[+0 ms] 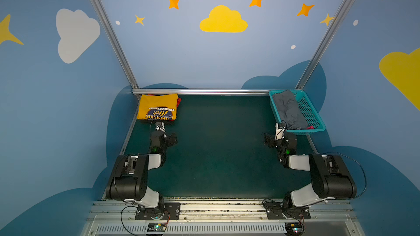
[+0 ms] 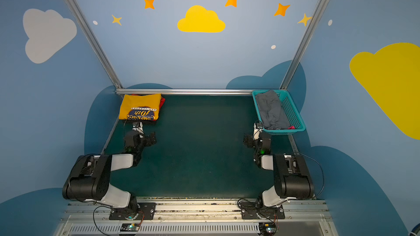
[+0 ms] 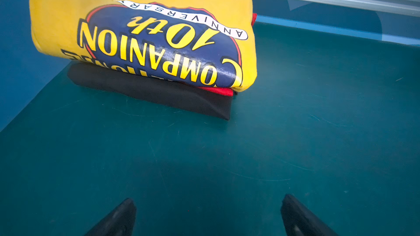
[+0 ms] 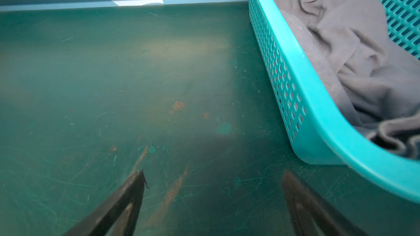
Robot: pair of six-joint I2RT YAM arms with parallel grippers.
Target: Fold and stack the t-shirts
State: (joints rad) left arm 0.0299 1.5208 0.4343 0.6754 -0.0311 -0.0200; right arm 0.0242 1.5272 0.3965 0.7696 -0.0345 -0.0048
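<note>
A folded yellow t-shirt [image 1: 158,107] [image 2: 139,107] [image 3: 145,30] with navy "COMPANION 10th ANNIVERSARY" print tops a stack in the back left corner. Under it lie a red cloth [image 3: 219,90] and a black folded cloth [image 3: 159,91]. A crumpled slate-grey t-shirt [image 1: 288,110] [image 2: 271,110] [image 4: 341,53] fills the teal basket [image 1: 317,119] [image 4: 295,76] at the back right. A scrap of pinkish-red cloth [image 1: 310,127] peeks out at the basket's near corner. My left gripper [image 3: 209,199] hangs open over the mat just short of the stack. My right gripper [image 4: 214,173] is open beside the basket's near left corner, holding nothing.
A dark green mat [image 1: 216,144] covers the table. An aluminium rail [image 1: 204,91] runs along the back edge, with slanted posts at both back corners. Blue painted walls close in the left, right and back. Both arm bases sit on a rail at the front edge.
</note>
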